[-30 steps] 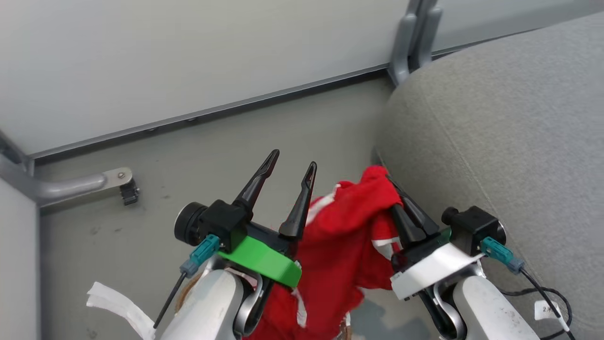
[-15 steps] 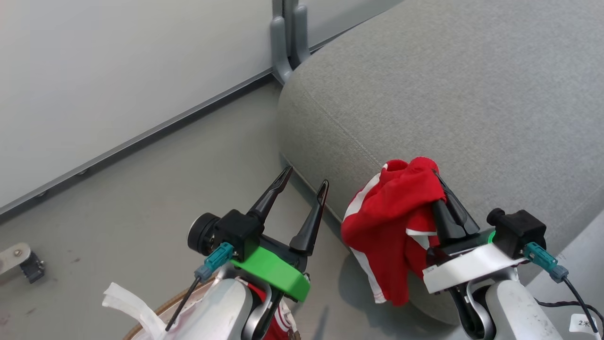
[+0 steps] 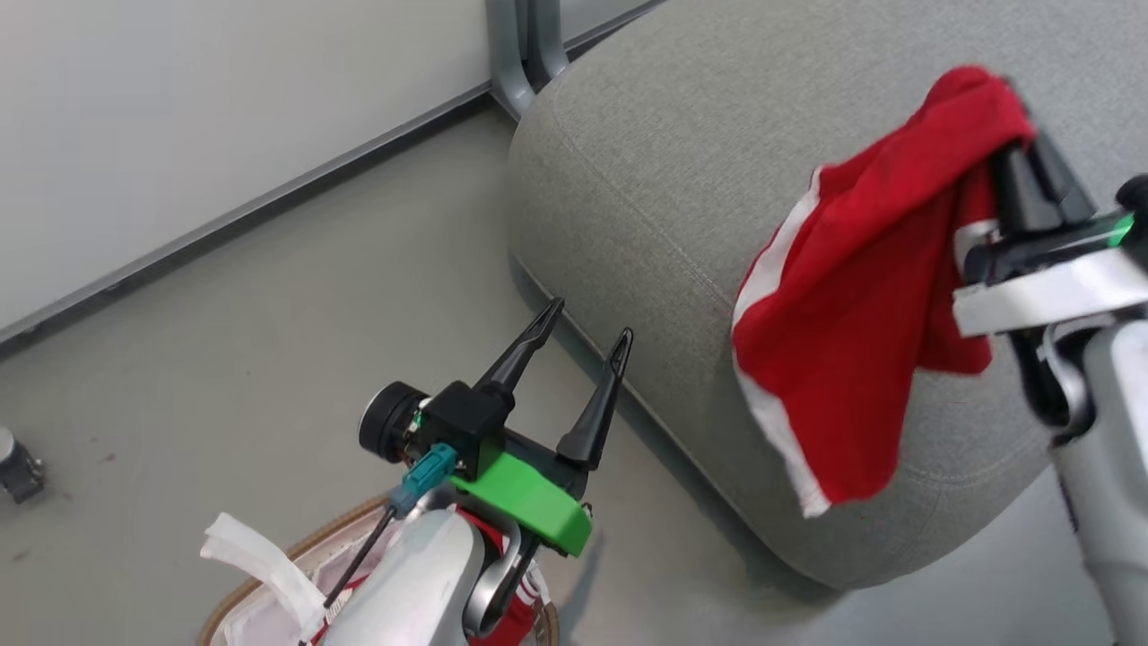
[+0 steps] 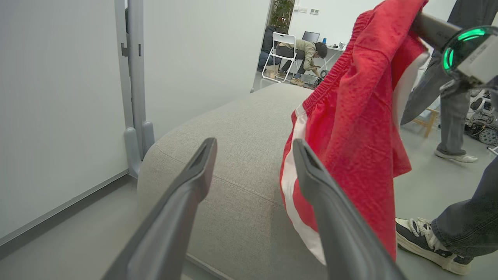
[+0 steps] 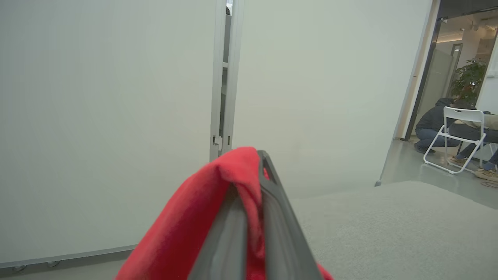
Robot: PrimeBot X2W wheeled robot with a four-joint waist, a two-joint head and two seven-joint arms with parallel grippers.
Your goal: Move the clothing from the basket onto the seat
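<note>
My right pincer (image 3: 1027, 152) is clenched on the red shorts (image 3: 852, 341), a fold of the waistband end pinched between its two dark fingers (image 5: 229, 233) near the tips. From that pinch the shorts drape off to the pincer's left and hang down, with the white side stripe along the outer edge. The grey seat (image 3: 673, 179) lies beneath and ahead of this pincer, and the hanging hem falls in front of the seat's rounded front edge; I cannot tell whether cloth and cushion touch. My left pincer (image 3: 590, 319) is released, its fingers spread with nothing between them, low and well to the left of the right one, pointing at the seat's corner. Directly below its forearm sits the basket (image 3: 269, 567), with its white liner (image 3: 242, 552) inside the woven rim and more red clothing (image 3: 529, 599) inside. Beyond the seat stand a pale partition wall (image 3: 224, 117) and its grey post (image 3: 520, 54). Past the shorts, a person's legs (image 4: 455, 97) and a sneaker (image 4: 428, 241) are close by the seat's far side.
</note>
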